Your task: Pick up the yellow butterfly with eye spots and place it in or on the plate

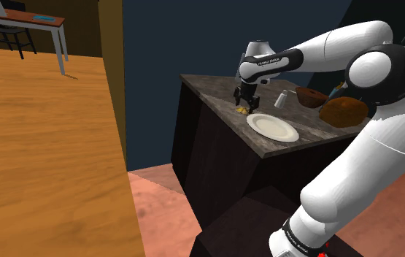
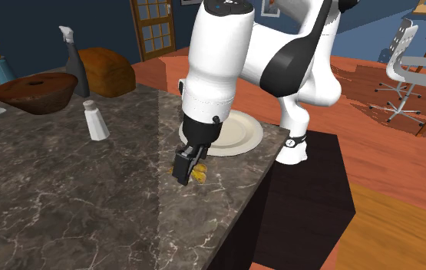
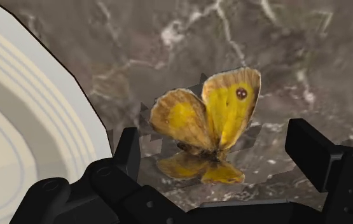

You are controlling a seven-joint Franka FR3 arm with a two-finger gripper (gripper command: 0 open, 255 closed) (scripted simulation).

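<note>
The claw is spread wide, its two black fingers standing well apart with neither touching anything. Between them sits the yellow butterfly, brown-edged wings raised, a dark eye spot on the wing toward the right finger. It rests on the dark marbled worktop, its lower wings spread below its body.

In the shoulder view the claw points straight down at the butterfly. The fingertips seem very close to the surface, though I cannot tell whether they touch it. From the second exterior view the claw hangs near the worktop's edge, with the butterfly showing as a yellow patch just beside the fingers.

The cream plate lies just beside the butterfly, apart from it; its ribbed rim curves past the left finger in the wrist view.

Farther along the worktop stand a white shaker, a dark brown bowl, a brown loaf, a grey spray bottle and a blue bottle.
</note>
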